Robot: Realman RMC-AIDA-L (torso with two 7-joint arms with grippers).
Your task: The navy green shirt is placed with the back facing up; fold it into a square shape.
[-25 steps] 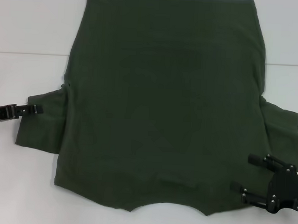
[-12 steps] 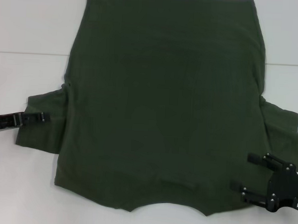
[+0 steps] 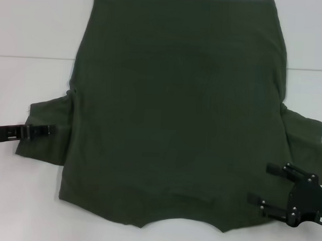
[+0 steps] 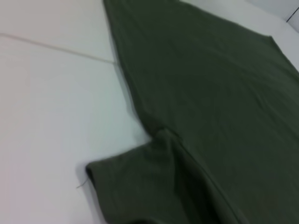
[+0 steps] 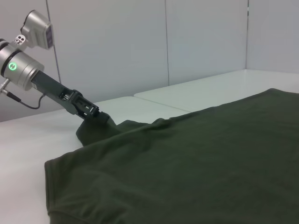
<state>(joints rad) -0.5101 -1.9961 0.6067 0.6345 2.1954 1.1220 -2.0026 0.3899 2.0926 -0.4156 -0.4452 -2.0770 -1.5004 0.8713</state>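
Note:
The navy green shirt (image 3: pixel 177 110) lies spread flat on the white table (image 3: pixel 30 38), with its hem at the far side and its collar notch at the near edge. It also shows in the left wrist view (image 4: pixel 210 93) and the right wrist view (image 5: pixel 210 158). My left gripper (image 3: pixel 47 129) reaches in from the left and lies over the outer edge of the left sleeve (image 3: pixel 44 133). The right wrist view shows it (image 5: pixel 91 111) touching a raised bit of that sleeve. My right gripper (image 3: pixel 265 185) is open over the shirt's near right corner, beside the right sleeve (image 3: pixel 303 139).
A seam line (image 3: pixel 24 56) crosses the white table behind the sleeves. Bare table (image 4: pixel 56 107) lies to the left of the shirt. Pale wall panels (image 5: pixel 201 42) stand beyond the table's far side in the right wrist view.
My left gripper has moved right and slightly nearer, farther onto the left sleeve. The shirt and my right gripper have stayed about where they were.

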